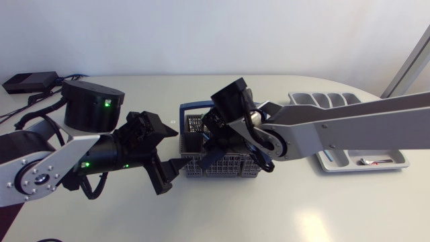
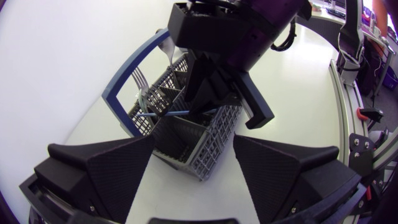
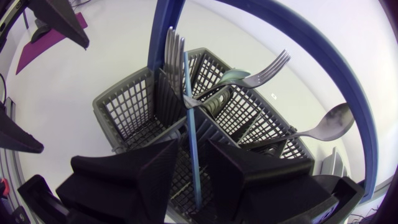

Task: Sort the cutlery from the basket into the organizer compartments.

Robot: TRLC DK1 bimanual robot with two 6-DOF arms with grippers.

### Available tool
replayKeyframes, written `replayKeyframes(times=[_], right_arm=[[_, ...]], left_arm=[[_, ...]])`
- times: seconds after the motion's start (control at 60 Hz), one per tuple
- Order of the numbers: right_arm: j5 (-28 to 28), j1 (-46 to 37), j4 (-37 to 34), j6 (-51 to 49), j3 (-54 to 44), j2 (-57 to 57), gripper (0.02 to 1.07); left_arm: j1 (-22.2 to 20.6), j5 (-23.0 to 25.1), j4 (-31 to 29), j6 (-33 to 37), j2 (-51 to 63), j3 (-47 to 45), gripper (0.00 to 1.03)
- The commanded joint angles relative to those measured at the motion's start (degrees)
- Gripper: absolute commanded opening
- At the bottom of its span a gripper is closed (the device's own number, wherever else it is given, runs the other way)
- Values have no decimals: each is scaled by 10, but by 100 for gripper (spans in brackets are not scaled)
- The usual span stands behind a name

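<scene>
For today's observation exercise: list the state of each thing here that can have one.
Grey plastic basket with blue handle: upright, holding cutlery.
Right gripper: down in basket, grip unclear.
Left gripper: open.
Thin blue-handled utensil: tilted across basket, at right gripper.
Steel forks: standing, tines up.
Grey organizer tray: holds a few pieces of cutlery.
</scene>
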Motion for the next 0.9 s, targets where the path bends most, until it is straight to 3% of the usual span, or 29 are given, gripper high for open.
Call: replayKeyframes(times=[0.0,0.55,0.717,0.883], right_arm=[[6,9,-7,1,7,27,39],[-2,11,-77,-7,62,78,38],[-2,9,-87,-7,70,94,17],[-1,7,-96,-10,71,101,10]], left_arm=[[3,7,-2,11,-7,-15,88],[7,10,-2,12,-14,-18,88],[6,11,-2,12,-16,-19,88],[4,11,-4,11,-18,-18,88]])
